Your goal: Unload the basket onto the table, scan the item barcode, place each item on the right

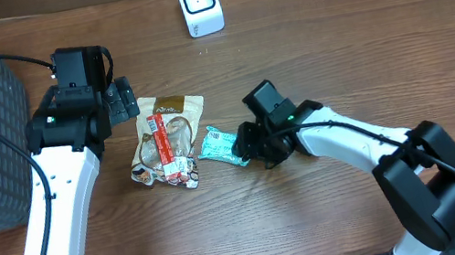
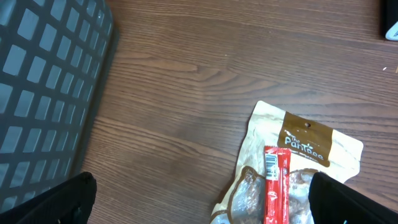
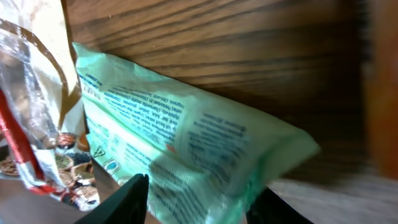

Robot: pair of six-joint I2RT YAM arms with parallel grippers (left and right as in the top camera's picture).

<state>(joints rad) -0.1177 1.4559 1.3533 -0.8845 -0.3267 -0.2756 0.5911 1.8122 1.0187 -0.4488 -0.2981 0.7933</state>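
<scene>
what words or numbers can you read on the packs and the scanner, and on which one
"The" and a word starting "Pan", rest unclear: brown band of the beige pouch.
Barcode, its digits too small to read: red stick.
Lines of small print, too blurred to read: green pack.
No readable text: scanner.

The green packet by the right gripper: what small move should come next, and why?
Probably close the right gripper on the green packet: its end sits between the fingertips, and it lies on the table. Only once held can it be lifted toward the white scanner at the far edge.
</scene>
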